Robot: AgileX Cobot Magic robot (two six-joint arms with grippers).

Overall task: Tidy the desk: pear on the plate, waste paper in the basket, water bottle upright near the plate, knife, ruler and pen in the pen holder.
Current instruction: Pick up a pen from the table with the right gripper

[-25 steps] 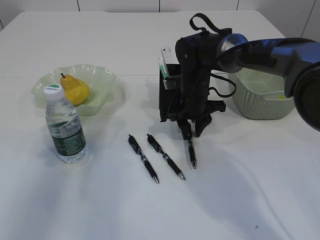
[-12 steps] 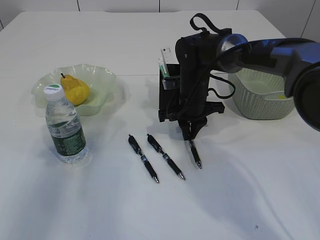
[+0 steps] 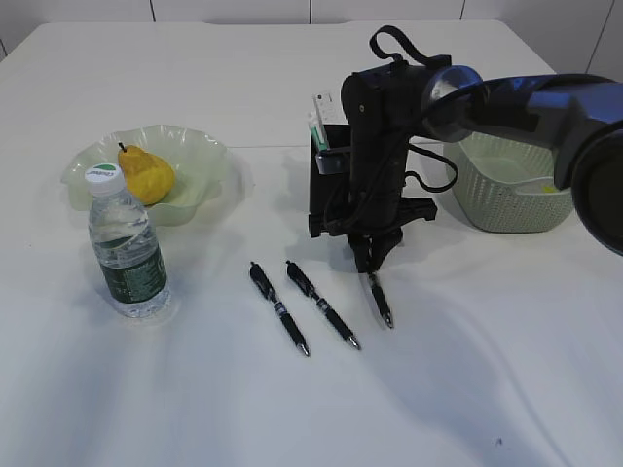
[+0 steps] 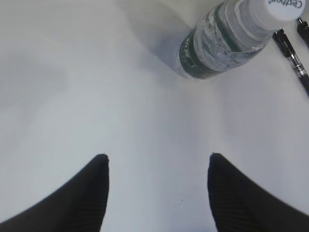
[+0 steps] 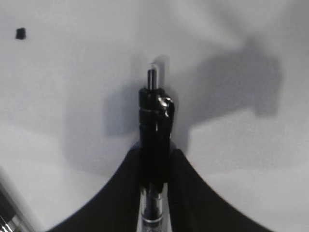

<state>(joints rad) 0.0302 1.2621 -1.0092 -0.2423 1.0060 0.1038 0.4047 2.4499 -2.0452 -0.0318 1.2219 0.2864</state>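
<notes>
The right end effector (image 3: 371, 261) has just pinched shut on the pen (image 3: 380, 302) in front of the pen holder (image 3: 326, 190), tilting it off the counter (image 3: 487, 370); lifting it in looks next. The left end effector (image 4: 157, 166) hangs open.

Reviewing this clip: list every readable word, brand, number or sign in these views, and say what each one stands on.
"Cestbon" reads on the white cap of the water bottle in the left wrist view, cut off at the frame edge.
The bottle's dark green label: print too small to read.
The three pens: no legible marking.
Nothing else carries text.
</notes>
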